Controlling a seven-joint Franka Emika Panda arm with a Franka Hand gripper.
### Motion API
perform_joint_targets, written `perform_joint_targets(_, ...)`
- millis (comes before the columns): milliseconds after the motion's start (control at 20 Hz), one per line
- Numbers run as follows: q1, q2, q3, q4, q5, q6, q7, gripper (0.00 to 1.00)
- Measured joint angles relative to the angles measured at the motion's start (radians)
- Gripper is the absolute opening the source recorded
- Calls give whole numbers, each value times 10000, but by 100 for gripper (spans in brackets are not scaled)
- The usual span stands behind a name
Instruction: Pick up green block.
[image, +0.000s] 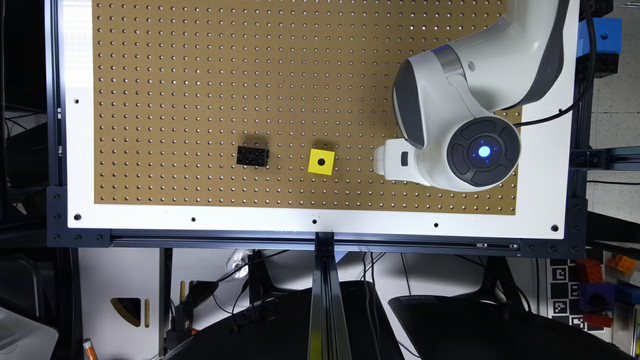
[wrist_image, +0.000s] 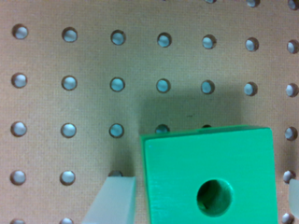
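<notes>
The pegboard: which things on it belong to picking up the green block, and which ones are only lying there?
For the job:
green block, seen in the wrist view
gripper, one finger at each side of the block

Only lying there:
yellow cube
black studded brick

The green block (wrist_image: 208, 175) looks like smooth plastic with a soft sheen, its top face showing faint fine lines and a round dark hole. One finger (wrist_image: 112, 200) of the hand (wrist_image: 205, 200) beside it is pale, translucent-looking and matt. The pegboard (image: 200, 75) is brown, matt, slightly fibrous like pressed wood, drilled in rows of holes. Its surround is a white frame (image: 80, 150), smooth with a glare patch, edged by dark metal rails (image: 300, 240). The yellow cube (image: 321, 161) appears as smooth plastic, the black brick (image: 252, 155) as dark studded plastic. The arm's white shell (image: 500, 55) is glossy.
</notes>
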Motion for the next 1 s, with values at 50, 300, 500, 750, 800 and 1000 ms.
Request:
perform_joint_targets(50, 9, 59, -9, 1, -7, 6, 1, 100)
perform_joint_targets(300, 77, 87, -31, 31, -350, 13, 373, 0)
perform_joint_targets(500, 75, 87, -29, 31, -350, 13, 373, 0)
perform_joint_targets(750, 79, 69, -83, 30, -378, -85, 373, 0)
perform_joint_targets(800, 79, 56, -84, 30, -381, -96, 373, 0)
perform_joint_targets(1000, 79, -330, -86, 31, -383, -479, 377, 0)
